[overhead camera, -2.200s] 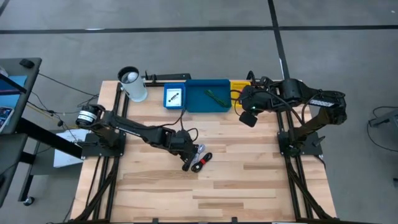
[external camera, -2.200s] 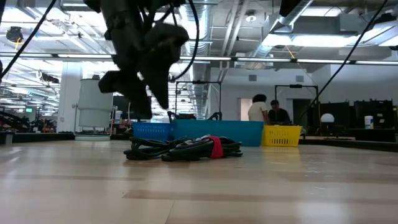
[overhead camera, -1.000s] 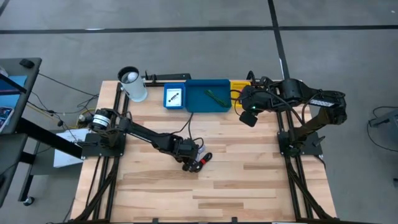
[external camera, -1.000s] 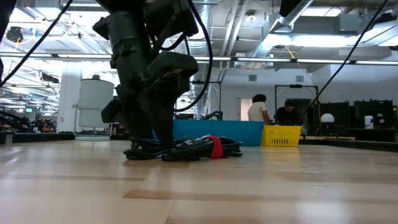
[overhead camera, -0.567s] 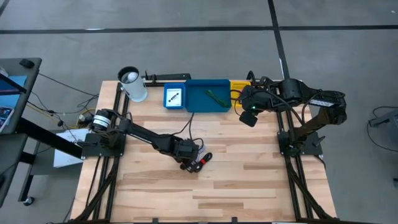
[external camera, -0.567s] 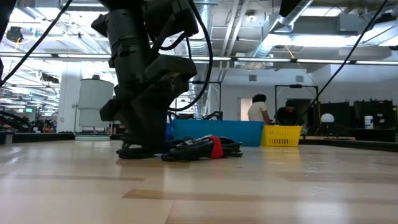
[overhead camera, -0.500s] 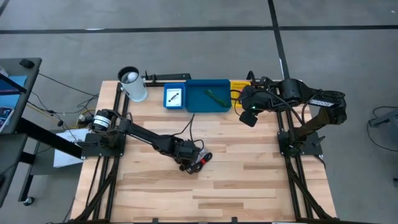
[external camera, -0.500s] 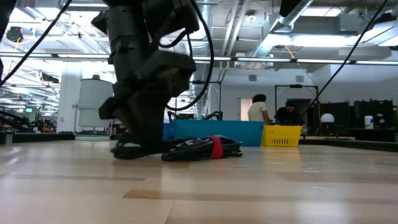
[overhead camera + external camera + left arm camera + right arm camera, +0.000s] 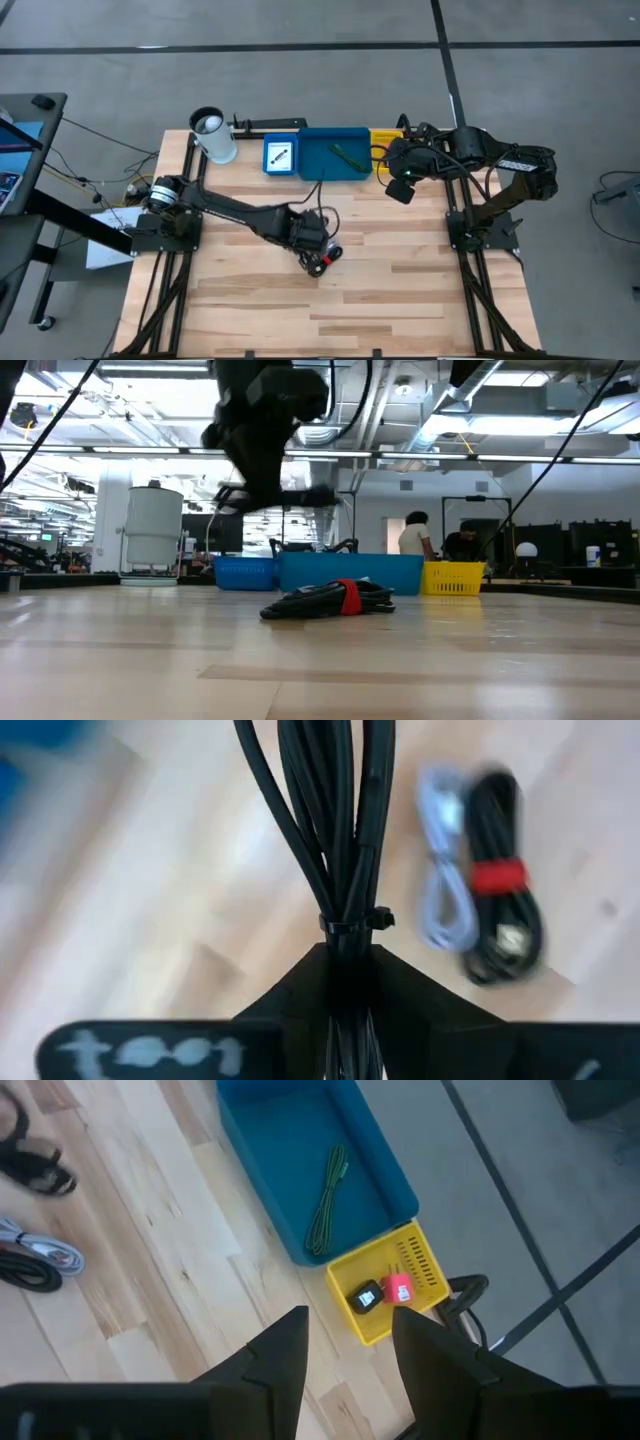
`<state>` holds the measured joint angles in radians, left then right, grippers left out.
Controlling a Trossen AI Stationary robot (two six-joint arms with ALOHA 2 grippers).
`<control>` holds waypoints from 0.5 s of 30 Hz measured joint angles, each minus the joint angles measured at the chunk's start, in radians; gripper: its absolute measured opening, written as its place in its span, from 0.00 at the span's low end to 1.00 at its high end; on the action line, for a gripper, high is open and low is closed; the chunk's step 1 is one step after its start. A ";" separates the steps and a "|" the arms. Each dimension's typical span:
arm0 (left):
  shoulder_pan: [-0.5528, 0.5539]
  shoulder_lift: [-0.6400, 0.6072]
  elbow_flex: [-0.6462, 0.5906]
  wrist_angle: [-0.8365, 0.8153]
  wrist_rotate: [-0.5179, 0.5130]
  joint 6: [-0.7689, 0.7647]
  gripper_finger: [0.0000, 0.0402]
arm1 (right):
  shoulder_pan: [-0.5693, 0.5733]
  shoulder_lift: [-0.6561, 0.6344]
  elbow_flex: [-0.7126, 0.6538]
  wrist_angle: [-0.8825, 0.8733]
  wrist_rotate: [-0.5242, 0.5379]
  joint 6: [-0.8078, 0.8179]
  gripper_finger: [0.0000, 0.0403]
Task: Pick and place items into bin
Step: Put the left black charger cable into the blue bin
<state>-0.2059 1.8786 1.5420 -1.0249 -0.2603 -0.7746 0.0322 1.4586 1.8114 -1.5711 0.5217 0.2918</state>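
Left gripper (image 9: pixel 345 970) fingers clamp black cable bundle (image 9: pixel 335 810), lifted above red-banded coil (image 9: pixel 322 259); right gripper (image 9: pixel 348 1342) fingers part-open, empty, beside wide blue tray (image 9: pixel 334 153). Risk: dangling loops snag coil, dragging it.

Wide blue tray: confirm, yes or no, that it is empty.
No: the right wrist view shows a green cable lying inside the wide blue tray.
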 joint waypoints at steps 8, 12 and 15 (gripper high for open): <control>0.132 -0.002 0.185 -0.152 -0.192 0.238 0.07 | 0.000 0.000 0.000 0.000 0.001 -0.013 0.35; 0.232 -0.002 0.224 -0.148 -0.241 0.393 0.08 | -0.002 0.000 0.000 0.000 0.003 -0.038 0.35; 0.316 -0.003 0.228 -0.116 -0.249 0.516 0.08 | -0.004 0.000 0.000 0.000 0.003 -0.056 0.35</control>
<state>0.1100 1.8759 1.7699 -1.1412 -0.5095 -0.2588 0.0287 1.4583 1.8114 -1.5711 0.5251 0.2363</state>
